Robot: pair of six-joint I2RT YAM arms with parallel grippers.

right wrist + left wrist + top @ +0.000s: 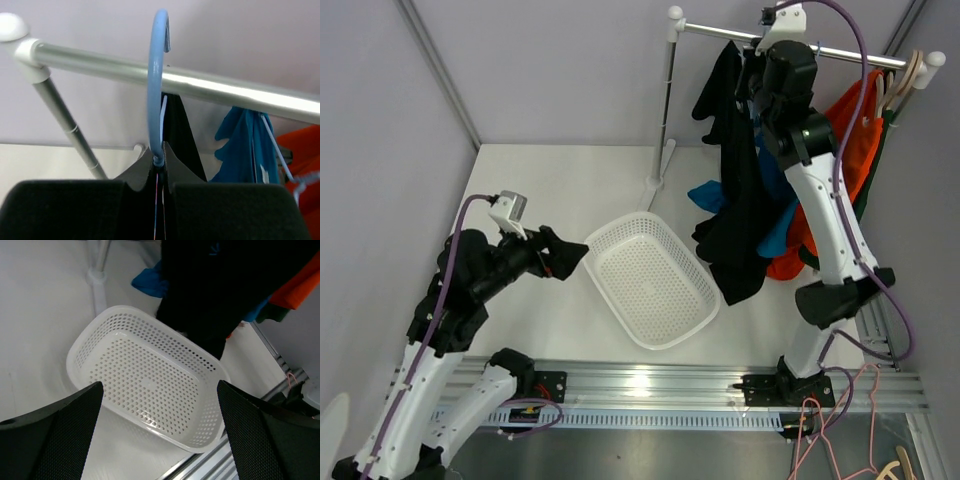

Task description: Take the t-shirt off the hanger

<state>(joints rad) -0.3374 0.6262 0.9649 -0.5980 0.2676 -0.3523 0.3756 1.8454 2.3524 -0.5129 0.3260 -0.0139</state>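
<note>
A black t-shirt (740, 190) hangs from a blue hanger lifted off the silver rail (780, 42). In the right wrist view the hanger's blue hook (156, 75) curls above the rail (210, 87). My right gripper (159, 167) is shut on the hook's neck, just under the rail, with black cloth (180, 135) behind it. My left gripper (575, 258) is open and empty, well above the table beside the white basket (650, 280). In the left wrist view its black fingers (50, 440) frame the basket (150, 385).
Blue (710, 195), orange (850, 140) and dark green shirts hang on the silver rail. The rack's post (665, 110) stands on the white table behind the basket. Spare hangers (910, 75) sit at the rail's right end. A metal rail (720, 385) runs along the near edge.
</note>
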